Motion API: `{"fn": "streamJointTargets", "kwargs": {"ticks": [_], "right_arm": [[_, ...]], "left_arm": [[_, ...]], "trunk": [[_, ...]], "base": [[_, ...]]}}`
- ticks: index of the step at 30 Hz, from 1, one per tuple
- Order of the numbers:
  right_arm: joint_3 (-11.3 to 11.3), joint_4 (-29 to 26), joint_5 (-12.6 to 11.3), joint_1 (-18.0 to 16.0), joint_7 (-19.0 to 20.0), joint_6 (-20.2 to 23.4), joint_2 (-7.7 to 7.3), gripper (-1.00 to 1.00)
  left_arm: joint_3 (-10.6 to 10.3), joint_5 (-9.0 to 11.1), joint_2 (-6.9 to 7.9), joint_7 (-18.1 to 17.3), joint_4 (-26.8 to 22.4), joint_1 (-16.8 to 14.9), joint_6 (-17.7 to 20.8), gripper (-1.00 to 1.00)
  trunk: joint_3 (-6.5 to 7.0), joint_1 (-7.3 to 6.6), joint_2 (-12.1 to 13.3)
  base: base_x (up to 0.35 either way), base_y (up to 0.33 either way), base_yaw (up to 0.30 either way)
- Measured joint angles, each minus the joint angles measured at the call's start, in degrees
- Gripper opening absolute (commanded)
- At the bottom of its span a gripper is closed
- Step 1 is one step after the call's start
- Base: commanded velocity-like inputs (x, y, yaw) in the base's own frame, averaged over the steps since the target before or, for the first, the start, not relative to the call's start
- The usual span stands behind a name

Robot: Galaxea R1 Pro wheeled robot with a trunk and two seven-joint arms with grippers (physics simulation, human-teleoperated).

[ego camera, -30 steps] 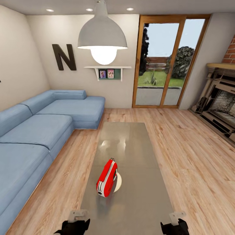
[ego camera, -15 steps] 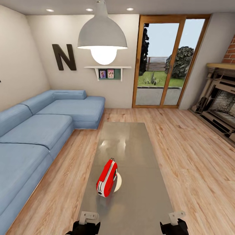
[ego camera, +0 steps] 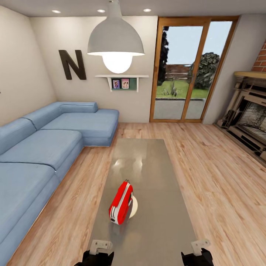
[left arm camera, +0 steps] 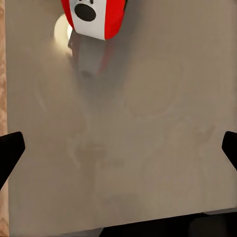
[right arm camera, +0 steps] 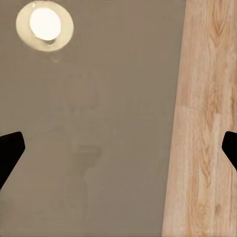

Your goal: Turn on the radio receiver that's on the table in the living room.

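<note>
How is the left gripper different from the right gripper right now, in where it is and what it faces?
The left gripper hangs over the table with the radio receiver ahead of it; the right gripper hangs over the table's edge, beside wood floor, facing a lamp reflection. Both are open and hold nothing.

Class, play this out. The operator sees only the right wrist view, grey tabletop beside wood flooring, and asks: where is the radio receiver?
Observer: The radio receiver stands on the table, ahead of both arms.
Operator: Which arm is nearer to it?
Observer: The left gripper; its camera shows the radio's white end face.
Operator: Is that gripper open?
Observer: Yes, its fingertips sit far apart over bare tabletop.
</note>
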Motion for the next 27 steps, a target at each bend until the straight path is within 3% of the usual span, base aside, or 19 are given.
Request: {"fn": "streamJointTargets", "kwargs": {"ticks": [6,27], "right_arm": [[0.2,0.0,0.4,0.0,0.1,-0.1,-0.02,1.0],[-0.2,0.0,0.2,0.0,-0.9,0.2,0.01,1.0]], "left_arm": [[0.0,0.0,0.0,0.0,0.1,0.0,-0.3,1.0],[0.0,0.1,0.08,0.0,0.4,0.0,-0.5,1.0]], "trunk": [[0.0,0.0,0.0],[0.0,0.0,0.0]], "base": [[0.126,0.0,0.0],[0.003,0.0,0.0]]}}
